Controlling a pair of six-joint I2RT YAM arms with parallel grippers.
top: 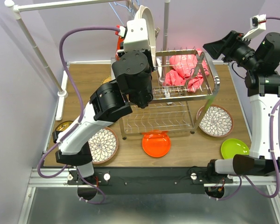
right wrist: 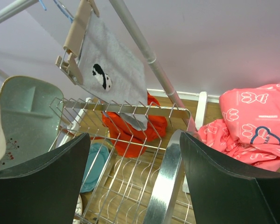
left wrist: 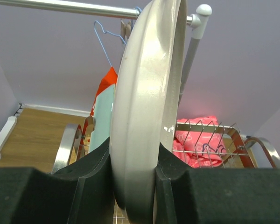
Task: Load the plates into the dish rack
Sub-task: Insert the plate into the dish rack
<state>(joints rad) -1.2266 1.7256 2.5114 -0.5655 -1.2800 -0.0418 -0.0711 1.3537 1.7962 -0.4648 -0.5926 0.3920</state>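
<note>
My left gripper (top: 143,36) (left wrist: 133,158) is shut on a cream-white plate (top: 148,21) (left wrist: 144,107), held on edge above the left end of the chrome dish rack (top: 214,86) (left wrist: 233,127) (right wrist: 165,182). A mint plate (left wrist: 101,123) (right wrist: 25,114) stands in the rack's upper shelf just left of the held plate. My right gripper (top: 215,48) (right wrist: 135,154) is open and empty above the rack's right end. On the table lie an orange plate (top: 156,143), a lime green plate (top: 234,148), two floral plates (top: 215,120) (top: 102,144), a small yellow plate (top: 64,126) and a teal plate (right wrist: 95,168).
A pink cloth (top: 186,70) (right wrist: 252,119) lies behind the right part of the rack. A red cloth (left wrist: 107,84) (right wrist: 135,130) lies behind the rack. The white clothes rail (top: 37,51) with hangers and a grey cloth (right wrist: 112,79) stands at the back left.
</note>
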